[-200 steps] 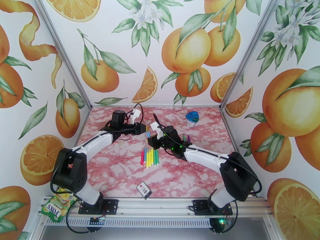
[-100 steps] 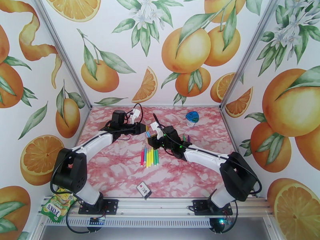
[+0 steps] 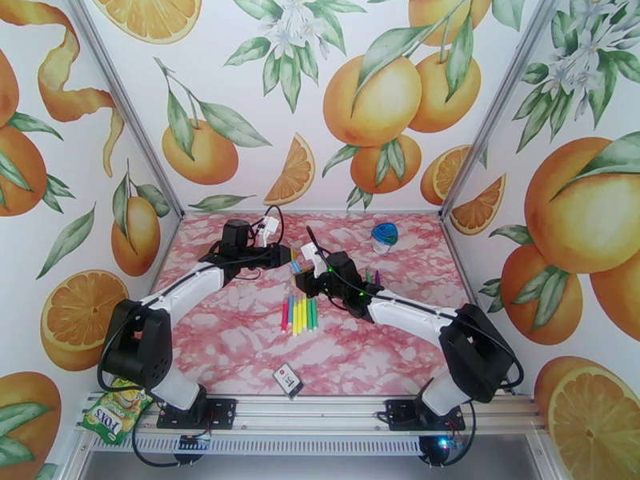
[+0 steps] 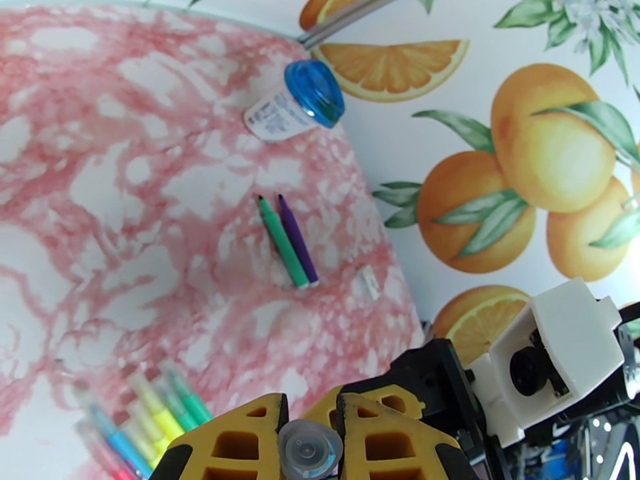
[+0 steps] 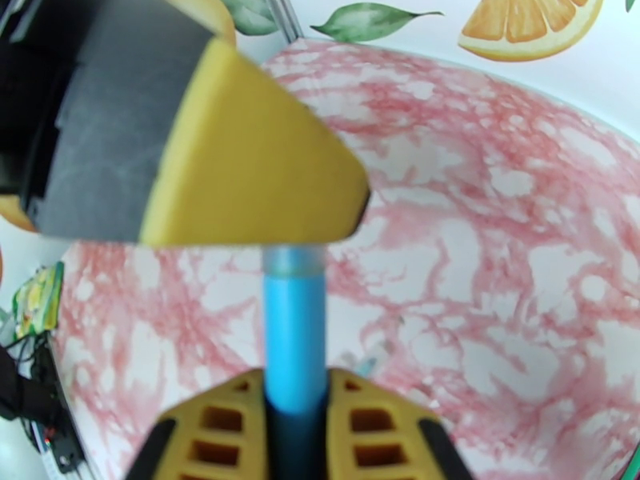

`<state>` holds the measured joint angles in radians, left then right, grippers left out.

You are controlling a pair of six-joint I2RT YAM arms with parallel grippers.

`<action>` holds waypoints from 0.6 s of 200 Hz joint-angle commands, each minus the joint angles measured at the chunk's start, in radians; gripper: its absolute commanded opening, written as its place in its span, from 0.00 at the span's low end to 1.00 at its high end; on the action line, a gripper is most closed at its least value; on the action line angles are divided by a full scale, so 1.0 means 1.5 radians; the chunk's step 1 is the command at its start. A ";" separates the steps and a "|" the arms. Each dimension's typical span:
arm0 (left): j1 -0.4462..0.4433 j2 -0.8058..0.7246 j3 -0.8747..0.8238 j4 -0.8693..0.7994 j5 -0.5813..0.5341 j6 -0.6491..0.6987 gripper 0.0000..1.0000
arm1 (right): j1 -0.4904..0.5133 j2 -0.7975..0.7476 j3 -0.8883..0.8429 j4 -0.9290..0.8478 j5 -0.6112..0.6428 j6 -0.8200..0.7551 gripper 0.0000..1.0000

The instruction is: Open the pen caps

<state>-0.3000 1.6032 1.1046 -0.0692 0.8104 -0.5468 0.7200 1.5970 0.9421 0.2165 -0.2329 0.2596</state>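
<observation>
A blue pen (image 5: 294,330) hangs in the air between my two grippers. My right gripper (image 5: 296,394) is shut on its body. My left gripper (image 4: 310,418) is shut on its pale cap end (image 4: 310,451); that yellow finger (image 5: 248,154) covers the top of the pen in the right wrist view. From above, the left gripper (image 3: 286,256) and right gripper (image 3: 310,274) meet over the middle of the table, with the pen (image 3: 297,267) between them. Several capped pens (image 3: 298,314) lie side by side just in front. A green pen (image 4: 283,242) and a purple pen (image 4: 298,238) lie to the right.
A clear container with a blue lid (image 3: 385,236) lies at the back right near the wall. A small white card (image 3: 288,380) rests near the front edge. A snack packet (image 3: 116,410) hangs off the front left corner. Printed walls close in three sides.
The left gripper has shifted very slightly left and back with the cap end. Both grips are unchanged.
</observation>
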 commanded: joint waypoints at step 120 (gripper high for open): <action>0.063 -0.049 0.044 0.010 -0.245 0.007 0.00 | 0.011 -0.016 -0.050 -0.087 -0.002 -0.021 0.00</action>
<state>-0.1940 1.5642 1.1378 -0.0742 0.5247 -0.5434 0.7284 1.5909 0.8726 0.1040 -0.2287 0.2413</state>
